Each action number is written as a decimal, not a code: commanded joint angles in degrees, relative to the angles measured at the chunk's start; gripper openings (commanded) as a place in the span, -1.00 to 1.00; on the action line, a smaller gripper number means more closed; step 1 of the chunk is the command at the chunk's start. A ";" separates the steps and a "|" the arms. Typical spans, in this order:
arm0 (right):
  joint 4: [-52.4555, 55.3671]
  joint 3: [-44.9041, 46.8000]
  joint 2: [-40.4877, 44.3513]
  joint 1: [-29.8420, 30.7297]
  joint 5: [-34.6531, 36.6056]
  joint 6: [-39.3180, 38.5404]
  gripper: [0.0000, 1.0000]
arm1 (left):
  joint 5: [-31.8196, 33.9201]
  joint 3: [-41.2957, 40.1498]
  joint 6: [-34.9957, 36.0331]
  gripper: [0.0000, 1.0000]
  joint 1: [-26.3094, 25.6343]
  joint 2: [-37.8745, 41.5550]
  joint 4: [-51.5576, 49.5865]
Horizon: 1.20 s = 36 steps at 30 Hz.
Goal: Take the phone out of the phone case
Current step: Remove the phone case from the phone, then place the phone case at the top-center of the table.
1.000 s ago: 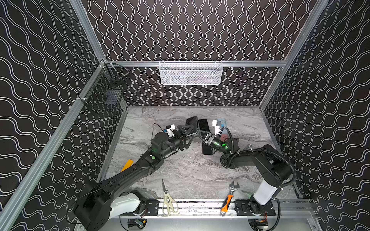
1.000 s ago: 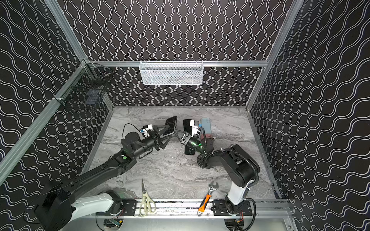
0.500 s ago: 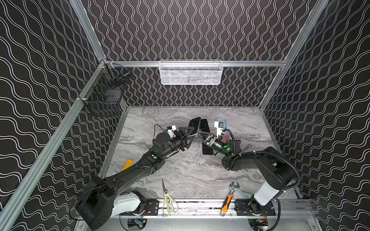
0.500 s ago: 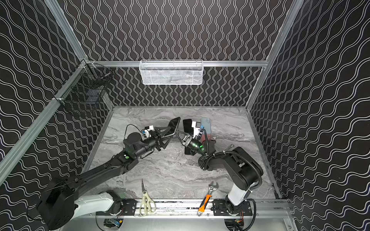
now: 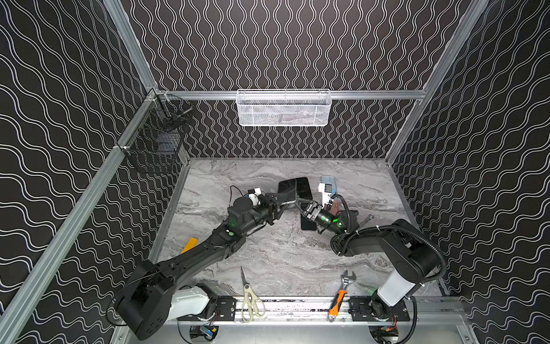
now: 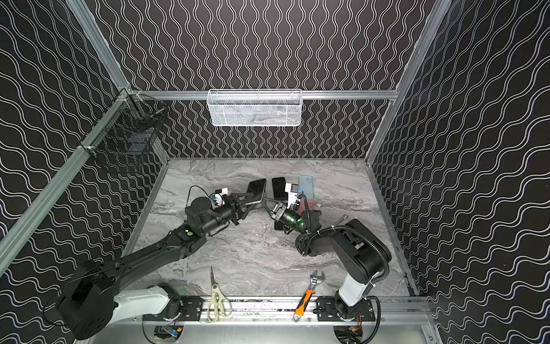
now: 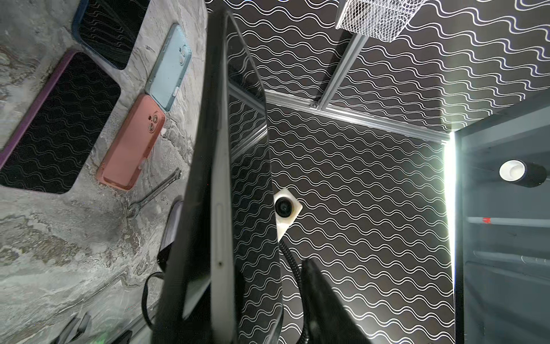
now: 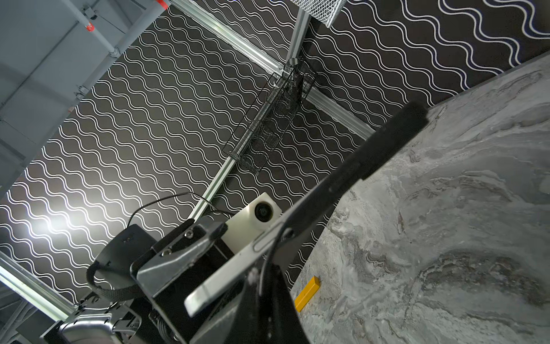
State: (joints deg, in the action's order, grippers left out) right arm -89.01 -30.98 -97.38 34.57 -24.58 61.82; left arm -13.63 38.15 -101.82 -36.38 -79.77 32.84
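Both arms are stretched well above the marble bench and meet near its back, above a row of spare handsets lying flat. The left arm runs long and diagonal from its base. The right arm is folded hard at the elbow, its forearm pointing across at the left one.

Between them the phone hangs clear of the bench, tilted, with its glossy face showing in both top views. The right claw is pinched fully down on the lip of the phone case, which in the right wrist view stands peeled off one bare silver corner. The left claw straddles the phone's body with its jaws narrow. The left wrist view shows a sliver of wall between one finger and the glass, so I cannot tell whether it is gripping.

I judge this as mid-peel. Next I want a firm left pinch on the phone, then the two arms drawing apart while the right rolls the case off along the long edge, not yanking it straight
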 commanded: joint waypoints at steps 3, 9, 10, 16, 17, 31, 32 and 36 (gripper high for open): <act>-7.18 0.11 1.30 0.41 -0.93 -2.31 -1.00 | -0.39 -0.03 0.04 -0.58 0.20 -0.60 3.09; -2.73 0.74 2.43 0.55 0.46 -3.56 -1.00 | -1.48 1.34 0.41 -1.00 0.25 -1.44 3.62; -1.46 0.75 2.75 0.59 0.64 -3.84 -1.00 | -1.41 1.61 0.63 -1.00 0.26 -1.42 3.59; 9.74 0.88 5.59 0.50 2.33 -8.21 -1.00 | -2.53 3.89 0.92 -1.00 1.27 -1.22 3.70; 10.57 1.07 5.78 0.50 2.50 -8.75 -1.00 | -2.83 4.60 0.99 -1.00 1.39 -1.16 3.72; 17.98 2.68 2.92 0.24 6.87 -12.12 -1.00 | -5.09 8.68 0.32 -1.00 1.39 3.18 3.68; 18.01 2.77 2.37 0.24 6.99 -12.17 -1.00 | -5.13 8.78 0.31 -1.00 1.39 3.47 3.73; 17.80 2.65 0.18 -0.03 7.22 -11.89 -1.00 | -5.33 8.66 0.98 -1.00 1.72 4.20 3.72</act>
State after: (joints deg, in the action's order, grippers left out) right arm -70.91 -28.23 -96.16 34.72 -18.04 50.28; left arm -18.63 46.46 -101.89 -34.98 -75.79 32.05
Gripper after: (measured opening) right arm 0.088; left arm 0.106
